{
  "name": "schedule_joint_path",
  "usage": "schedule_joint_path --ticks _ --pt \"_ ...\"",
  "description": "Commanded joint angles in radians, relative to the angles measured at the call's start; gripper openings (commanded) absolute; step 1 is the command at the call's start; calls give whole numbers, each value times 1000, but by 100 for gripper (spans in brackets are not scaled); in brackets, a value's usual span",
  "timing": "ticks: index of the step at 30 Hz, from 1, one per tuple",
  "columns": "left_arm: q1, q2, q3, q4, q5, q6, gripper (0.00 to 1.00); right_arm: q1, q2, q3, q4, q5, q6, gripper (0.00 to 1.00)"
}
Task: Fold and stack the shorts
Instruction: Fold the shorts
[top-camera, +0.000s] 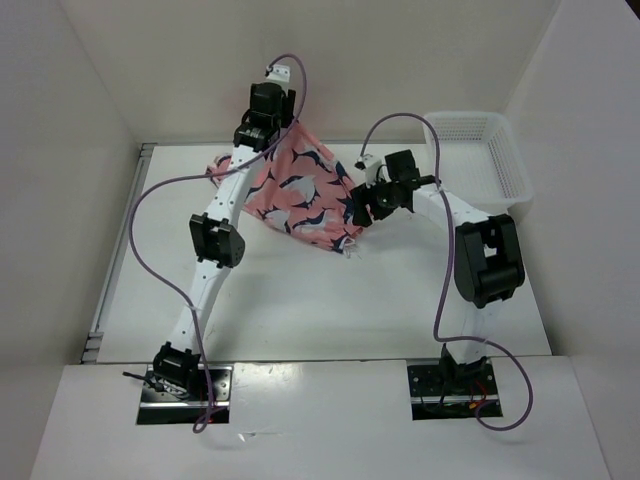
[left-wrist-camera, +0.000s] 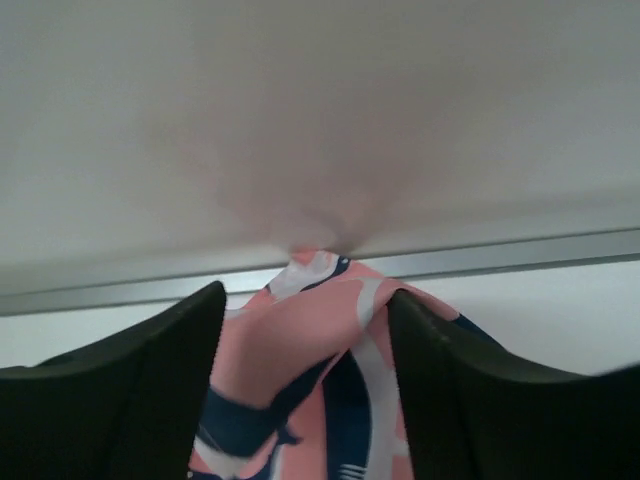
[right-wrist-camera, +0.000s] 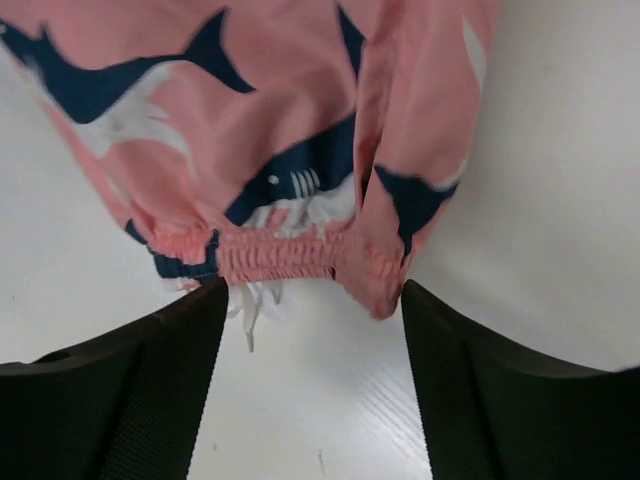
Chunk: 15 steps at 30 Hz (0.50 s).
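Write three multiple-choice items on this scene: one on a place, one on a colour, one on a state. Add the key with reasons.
1. On the table, the white basket stands at: A) the near left corner B) the far right corner C) the middle.
2. The ground colour of the shorts is: A) green B) salmon pink C) yellow.
3. The right claw is: A) shut on the basket B) shut on the shorts C) open.
Key: 1 B, it sits beyond the right arm in the top view; 2 B, pink shows under navy-and-white sharks; 3 C, its fingers stand apart, the waistband ahead of them.
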Motion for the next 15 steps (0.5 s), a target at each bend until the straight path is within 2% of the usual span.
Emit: schedule_joint_path --ticks 1,4,6,9,11,15 --pt "31 12 71 -94 -58 1 77 -22 9 81 71 152 151 77" --pt "80 -39 112 -186 5 1 86 -44 -3 124 56 207 238 77" --pt "121 -100 112 -268 70 1 88 -44 -28 135 32 208 212 77" --pt "182 -168 112 -356 164 1 100 -7 -57 135 31 292 198 77" --pt "219 -209 59 -385 202 1 100 12 -71 135 41 342 198 78" --pt "232 -231 -101 -361 200 1 100 22 -58 148 50 343 187 78"
